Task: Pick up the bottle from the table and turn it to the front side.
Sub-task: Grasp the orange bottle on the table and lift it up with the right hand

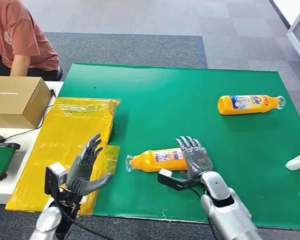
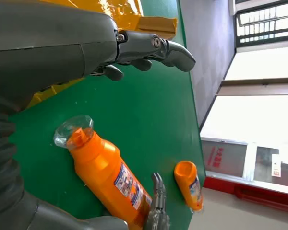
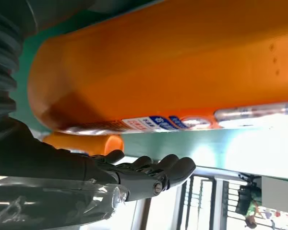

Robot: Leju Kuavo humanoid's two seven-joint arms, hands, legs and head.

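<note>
The labels on the bottles carry blue and red print, too small to read. Two orange bottles lie on their sides on the green surface (image 1: 167, 95). The near bottle (image 1: 158, 160) has a clear cap and lies in front of the robot, its base beside the right hand (image 1: 194, 156), whose fingers are spread flat, holding nothing. The far bottle (image 1: 250, 104) lies well apart. The left hand (image 1: 85, 169) is spread, empty, above a yellow bag (image 1: 69, 135).
</note>
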